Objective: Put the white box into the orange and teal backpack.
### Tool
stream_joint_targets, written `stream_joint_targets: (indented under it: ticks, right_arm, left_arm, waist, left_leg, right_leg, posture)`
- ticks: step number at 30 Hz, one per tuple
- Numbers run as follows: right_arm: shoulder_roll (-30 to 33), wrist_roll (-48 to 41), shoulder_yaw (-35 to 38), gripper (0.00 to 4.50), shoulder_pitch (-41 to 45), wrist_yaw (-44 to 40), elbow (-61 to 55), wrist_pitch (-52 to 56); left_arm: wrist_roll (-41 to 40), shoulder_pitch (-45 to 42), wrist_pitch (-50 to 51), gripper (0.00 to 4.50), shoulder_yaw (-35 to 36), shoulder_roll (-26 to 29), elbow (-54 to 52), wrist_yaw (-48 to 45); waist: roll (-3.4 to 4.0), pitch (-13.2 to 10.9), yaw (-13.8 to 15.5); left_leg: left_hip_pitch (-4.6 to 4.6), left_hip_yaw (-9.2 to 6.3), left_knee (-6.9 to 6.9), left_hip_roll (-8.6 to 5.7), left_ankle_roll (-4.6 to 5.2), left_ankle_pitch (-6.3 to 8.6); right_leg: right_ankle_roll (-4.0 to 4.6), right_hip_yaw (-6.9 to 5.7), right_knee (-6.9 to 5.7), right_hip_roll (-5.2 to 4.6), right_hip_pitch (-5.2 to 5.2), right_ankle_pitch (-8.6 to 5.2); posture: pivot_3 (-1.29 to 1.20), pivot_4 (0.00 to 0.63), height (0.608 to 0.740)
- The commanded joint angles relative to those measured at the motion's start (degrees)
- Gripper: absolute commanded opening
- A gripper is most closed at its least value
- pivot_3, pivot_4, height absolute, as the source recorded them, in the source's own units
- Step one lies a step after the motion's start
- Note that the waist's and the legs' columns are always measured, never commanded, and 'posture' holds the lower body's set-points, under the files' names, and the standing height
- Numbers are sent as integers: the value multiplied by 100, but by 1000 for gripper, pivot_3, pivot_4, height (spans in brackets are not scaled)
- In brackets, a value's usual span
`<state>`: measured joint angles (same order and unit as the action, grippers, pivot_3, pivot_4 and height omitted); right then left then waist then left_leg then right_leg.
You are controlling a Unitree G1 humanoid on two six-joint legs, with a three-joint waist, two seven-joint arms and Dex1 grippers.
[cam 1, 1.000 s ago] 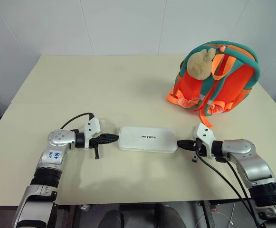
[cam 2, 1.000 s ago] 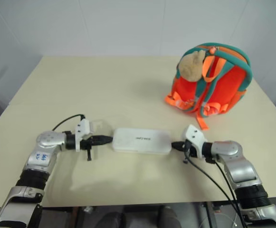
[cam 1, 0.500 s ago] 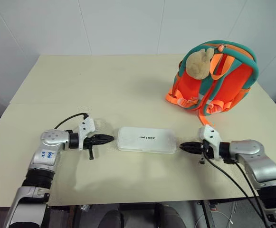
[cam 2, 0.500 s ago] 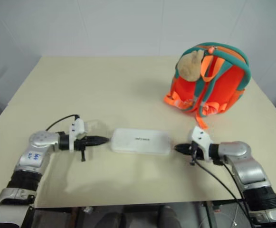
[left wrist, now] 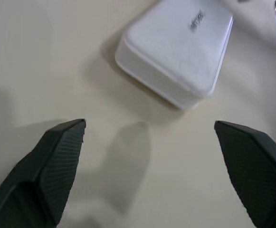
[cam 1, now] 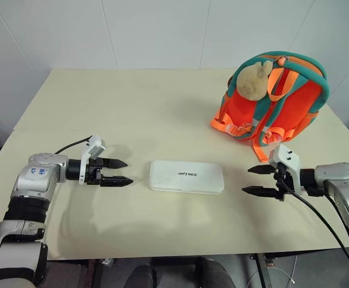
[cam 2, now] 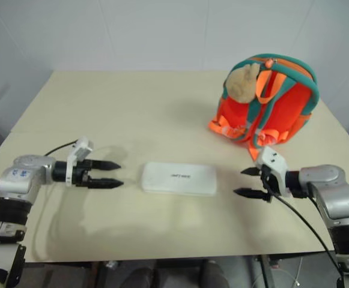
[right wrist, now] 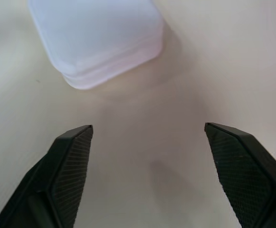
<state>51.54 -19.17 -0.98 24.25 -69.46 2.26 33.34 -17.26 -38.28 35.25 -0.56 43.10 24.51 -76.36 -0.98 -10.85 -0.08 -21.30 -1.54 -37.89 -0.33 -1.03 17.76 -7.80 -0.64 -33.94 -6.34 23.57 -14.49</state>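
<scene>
We saw the white box (cam 1: 187, 176) flat on the table (cam 1: 150, 102), long axis left to right, between our open left gripper (cam 1: 118, 172) and open right gripper (cam 1: 256, 180), with the orange and teal backpack (cam 1: 274, 96) standing far right.

I see my left gripper (cam 1: 118, 172) and right gripper (cam 1: 257, 180) both spread wide, arms low, fingertips pointing inward toward each other.

Lighting – even, bright overhead light is falling on the desk (cam 1: 162, 108); soft shadows are lying beneath both arms. Right eye view is looking hazier – wrist views are blurring slightly.
</scene>
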Motion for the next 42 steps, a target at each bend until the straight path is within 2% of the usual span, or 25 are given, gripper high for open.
stream_joint_targets:
  ticks: [1, 6, 10, 20, 25, 37, 42]
  right_arm:
    - [-75, -289, -80, 4500, 320, 50, -196, 831]
    - [-313, -752, -143, 4500, 945, 135, -134, 2009]
    - [-434, -887, -205, 4500, 1252, 221, 21, 2481]
    - [-404, -851, -467, 4500, 1321, 207, 200, 2567]
    - [-518, -838, -591, 4500, 1334, 226, 241, 2565]
    - [-906, -676, -846, 4500, 1546, 252, 544, 2293]
    - [-932, -601, -1026, 4500, 1522, 14, 485, 1990]
  left_arm:
    - [-233, -286, 857, 4469, -148, -13, 215, -233]
    - [-189, -479, 1585, 4469, -483, -170, 282, -213]
    - [-152, -523, 1821, 4469, -582, -352, 322, -68]
    - [-135, -528, 2016, 4469, -621, -649, 395, 236]
    - [-138, -620, 2067, 4469, -533, -965, 562, 499]
    - [-159, -613, 2074, 4469, -635, -1286, 709, 546]
    - [-220, -484, 2204, 4469, -702, -1365, 722, 442]
  waist:
    - [0, 0, 0]
    - [0, 0, -14]
    - [0, 0, -5]
    - [0, 0, 16]
    - [0, 0, 27]
    - [1, 1, 26]
    - [1, 1, 23]
  left_leg:
    - [0, 0, 0, 0, 0, 0]
    - [-4, 1, 0, 1, 1, 1]
    - [-9, -1, 0, 1, 1, 1]
    - [-9, 0, -5, -8, 1, 1]
    - [-8, -1, -10, -9, 0, 0]
    - [-4, -1, -13, -13, -1, 0]
    - [-5, 0, -12, -14, -1, 0]
  right_leg:
    - [0, 0, 0, 0, 0, 0]
    - [0, 2, -1, 2, 8, 0]
    - [0, 1, -1, 1, 10, 0]
    - [-3, 0, -3, -9, 8, 1]
    - [-4, 0, -6, -10, 4, 2]
    - [-7, 0, -6, -15, -1, 4]
    - [-8, 0, -1, -15, -1, 4]
  posture:
    - [0, 150, 740]
    - [0, 150, 740]
    - [0, 150, 740]
    - [0, 150, 740]
    - [0, 150, 740]
    - [0, 150, 740]
    - [0, 150, 740]
